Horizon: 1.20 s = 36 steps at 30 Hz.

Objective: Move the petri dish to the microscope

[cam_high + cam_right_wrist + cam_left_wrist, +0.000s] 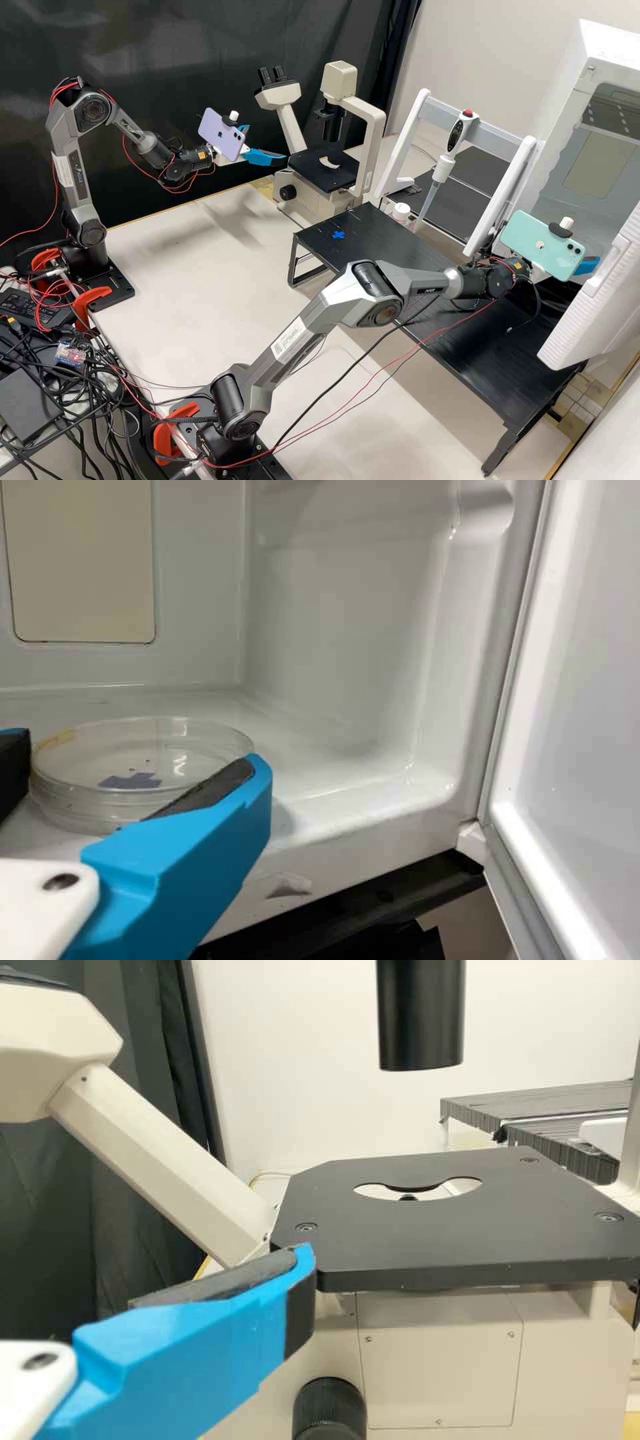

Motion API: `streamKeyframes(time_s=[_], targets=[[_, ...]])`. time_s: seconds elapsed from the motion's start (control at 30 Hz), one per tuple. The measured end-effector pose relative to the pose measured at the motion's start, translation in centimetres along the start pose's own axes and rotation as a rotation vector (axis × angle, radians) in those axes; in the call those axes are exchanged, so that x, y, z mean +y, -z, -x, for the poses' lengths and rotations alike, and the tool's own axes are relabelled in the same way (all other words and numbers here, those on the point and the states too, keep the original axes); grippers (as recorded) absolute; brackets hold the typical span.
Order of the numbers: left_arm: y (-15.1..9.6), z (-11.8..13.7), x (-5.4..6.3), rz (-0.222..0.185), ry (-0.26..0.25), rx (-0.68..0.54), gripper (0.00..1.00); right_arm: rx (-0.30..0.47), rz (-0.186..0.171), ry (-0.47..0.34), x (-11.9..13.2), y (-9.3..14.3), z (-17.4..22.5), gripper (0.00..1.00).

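High view: left gripper (267, 143) in the air beside the microscope (324, 170), fingers well apart, nothing between them. Right gripper (587, 265) at the open cabinet (603, 100). Pipette (445, 163) upright in a white frame (415, 130); blue cross (339, 235) near the stand (400, 247)'s corner closest to the microscope.

Left wrist view: one finger (190, 1350) near a corner of the bare black stage (450, 1230).

Right wrist view: dish (140, 770) flat on the cabinet floor, in from its front edge, between widely parted fingers; contact cannot be told.
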Motion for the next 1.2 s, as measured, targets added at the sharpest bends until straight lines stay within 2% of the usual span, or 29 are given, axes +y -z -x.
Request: streamKeyframes(time_s=[0.4,0.6,0.87,1.07,1.2], targets=[[0.0,0.0,0.0,0.000,0.000,0.000,1.00,0.000,0.000,0.000,0.0,0.0,0.0,0.00],[0.0,0.0,0.0,0.000,0.000,0.000,1.00,0.011,0.015,-0.015,1.0,-0.1,0.5,0.00],[0.0,0.0,0.0,0.000,0.000,0.000,1.00,-0.003,0.015,-0.028,2.1,-0.4,1.5,0.00],[0.0,0.0,0.0,0.000,0.000,0.000,1.00,0.015,0.009,-0.030,2.6,-0.9,2.4,0.00],[0.0,0.0,0.0,0.000,0.000,0.000,1.00,0.019,-0.014,-0.043,3.2,-0.8,3.5,0.00]])
